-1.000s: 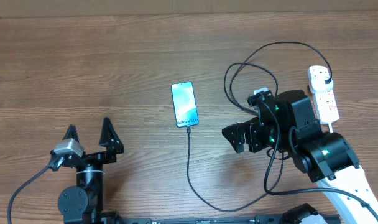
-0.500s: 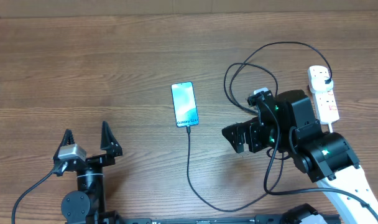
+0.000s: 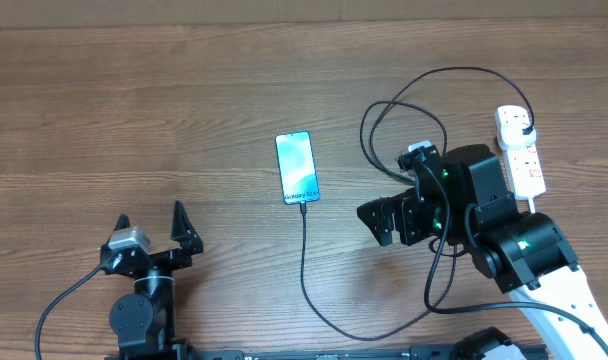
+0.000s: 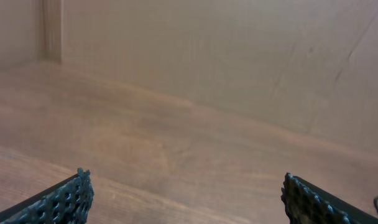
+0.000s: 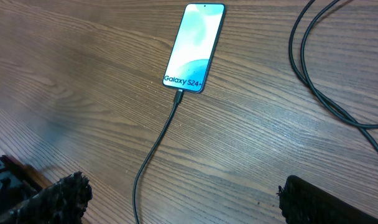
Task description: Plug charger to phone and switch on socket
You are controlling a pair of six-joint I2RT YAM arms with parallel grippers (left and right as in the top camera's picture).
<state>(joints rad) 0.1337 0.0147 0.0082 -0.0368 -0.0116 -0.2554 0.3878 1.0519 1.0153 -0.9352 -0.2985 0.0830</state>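
Note:
The phone (image 3: 297, 168) lies flat mid-table with its light blue screen lit; it also shows in the right wrist view (image 5: 195, 47). The charger cable (image 3: 304, 260) has its tip in the phone's near end, runs toward the front edge, loops right and up, and its black plug (image 3: 525, 128) sits in the socket (image 3: 519, 150), a white power strip at the far right. My right gripper (image 3: 376, 222) is open and empty, to the right of the cable and below-right of the phone. My left gripper (image 3: 150, 222) is open and empty at the front left.
The cable makes large loops (image 3: 404, 110) behind the right arm, between phone and socket, and shows at the right of the right wrist view (image 5: 326, 93). The left wrist view shows only bare wooden table (image 4: 189, 155) and a wall.
My left arm has shifted a little to the right and toward the front edge, still open. The right arm, phone, cable and socket have not moved.

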